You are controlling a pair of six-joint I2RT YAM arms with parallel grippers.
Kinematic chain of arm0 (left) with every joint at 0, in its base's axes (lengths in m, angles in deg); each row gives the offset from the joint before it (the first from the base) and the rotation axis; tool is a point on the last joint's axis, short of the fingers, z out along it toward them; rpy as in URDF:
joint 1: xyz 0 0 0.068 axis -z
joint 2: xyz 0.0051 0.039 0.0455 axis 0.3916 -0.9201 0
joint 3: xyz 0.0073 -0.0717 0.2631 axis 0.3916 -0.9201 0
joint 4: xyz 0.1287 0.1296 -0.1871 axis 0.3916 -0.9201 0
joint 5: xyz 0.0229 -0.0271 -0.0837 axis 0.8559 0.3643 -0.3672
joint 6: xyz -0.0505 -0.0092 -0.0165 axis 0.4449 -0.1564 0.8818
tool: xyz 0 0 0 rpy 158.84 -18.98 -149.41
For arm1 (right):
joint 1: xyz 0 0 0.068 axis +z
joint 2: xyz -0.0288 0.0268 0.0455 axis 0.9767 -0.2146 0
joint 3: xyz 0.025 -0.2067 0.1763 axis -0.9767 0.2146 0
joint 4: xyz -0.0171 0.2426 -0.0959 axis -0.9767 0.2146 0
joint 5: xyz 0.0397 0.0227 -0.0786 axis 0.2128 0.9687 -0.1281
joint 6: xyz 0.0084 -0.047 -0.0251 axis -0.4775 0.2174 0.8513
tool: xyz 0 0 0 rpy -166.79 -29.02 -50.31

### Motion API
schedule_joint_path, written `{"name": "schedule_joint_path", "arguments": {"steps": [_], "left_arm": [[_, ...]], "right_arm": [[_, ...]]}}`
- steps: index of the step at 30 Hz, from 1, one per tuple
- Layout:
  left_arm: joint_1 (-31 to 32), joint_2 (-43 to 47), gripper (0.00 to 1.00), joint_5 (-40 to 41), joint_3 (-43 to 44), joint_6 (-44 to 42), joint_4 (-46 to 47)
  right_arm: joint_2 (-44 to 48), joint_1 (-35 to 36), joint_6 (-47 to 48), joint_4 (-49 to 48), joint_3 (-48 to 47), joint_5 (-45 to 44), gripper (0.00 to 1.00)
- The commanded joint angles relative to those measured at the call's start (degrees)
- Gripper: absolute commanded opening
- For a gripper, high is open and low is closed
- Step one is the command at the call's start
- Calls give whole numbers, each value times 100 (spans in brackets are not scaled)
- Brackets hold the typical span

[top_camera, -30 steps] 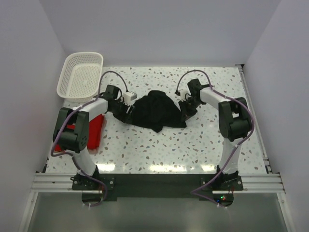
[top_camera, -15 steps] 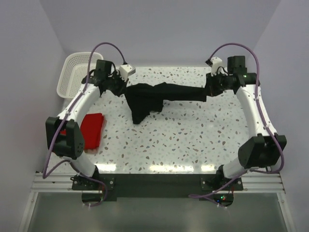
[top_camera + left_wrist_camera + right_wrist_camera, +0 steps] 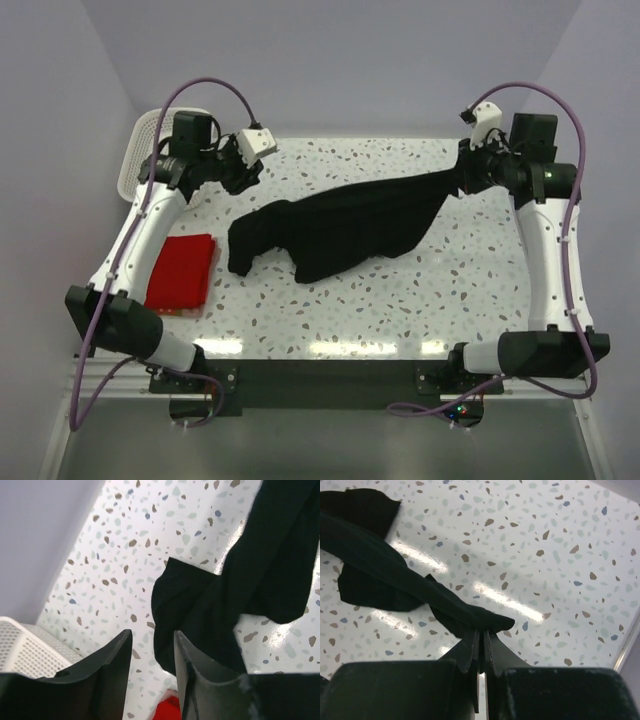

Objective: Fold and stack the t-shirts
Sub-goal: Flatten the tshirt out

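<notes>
**One end held, one end loose**

Top external: shows black t-shirt [image 3: 340, 225] strung slantwise, long axis from right gripper [image 3: 463, 183], clamped on its far-right end, down to a bunched loose end near-left. Puts left gripper [image 3: 243, 178] nearer that end, beyond it, apart. Folded red t-shirt [image 3: 182, 272] left.

Left wrist: partly open, empty; black cloth ahead-right.

Right wrist: pinched tight on a cloth edge trailing up-left.

Folded t-shirt [image 3: 181, 272] left of loose t-shirt [image 3: 340, 225], basket [image 3: 135, 158] behind.
</notes>
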State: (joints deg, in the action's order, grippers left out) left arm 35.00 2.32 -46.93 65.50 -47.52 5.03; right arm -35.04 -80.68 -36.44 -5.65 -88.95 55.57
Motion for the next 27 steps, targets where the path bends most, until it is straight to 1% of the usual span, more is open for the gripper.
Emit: {"name": "schedule_joint_path", "arguments": {"steps": [1, 2, 3, 6, 10, 11, 12, 14, 15, 16, 18, 21, 27], "left_arm": [[-69, -677, 46, 281, 121, 677, 182], [-69, -713, 47, 193, 69, 870, 216], [-69, -687, 49, 106, -28, 915, 252], [-52, -486, 51, -264, -572, 942, 296], [-52, -221, 51, -545, -1467, 776, 156], [-43, -195, 51, -667, -1627, 601, -1], [-8, -142, 52, -651, -1959, 556, -46], [18, -63, 54, -494, -2329, 494, 41], [45, -10, 56, -406, -2514, 485, 119], [71, 7, 57, -292, -2820, 485, 251], [115, -1, 61, -54, -3147, 442, 322], [202, 34, 64, 113, -3507, 468, 568], [686, 17, 64, 693, -4044, 696, 1236]], "right_arm": [[-410, -53, -34, -259, -47, -615, 0], [-463, -53, -34, -294, -3, -660, 0], [-507, -53, -34, -295, 93, -704, 0], [-578, -53, -34, -321, 391, -748, 0], [-552, -53, -43, -488, 744, -862, 0], [-560, -53, -43, -523, 788, -889, 0], [-586, -53, -43, -532, 832, -932, 0], [-613, -53, -43, -558, 850, -977, 0], [-631, -53, -43, -558, 841, -994, 0], [-639, -53, -43, -567, 850, -1029, 0], [-639, -53, -43, -567, 850, -1073, 0], [-631, -53, -25, -558, 832, -1135, 0], [-648, -53, 19, -479, 814, -1144, 0]]}}
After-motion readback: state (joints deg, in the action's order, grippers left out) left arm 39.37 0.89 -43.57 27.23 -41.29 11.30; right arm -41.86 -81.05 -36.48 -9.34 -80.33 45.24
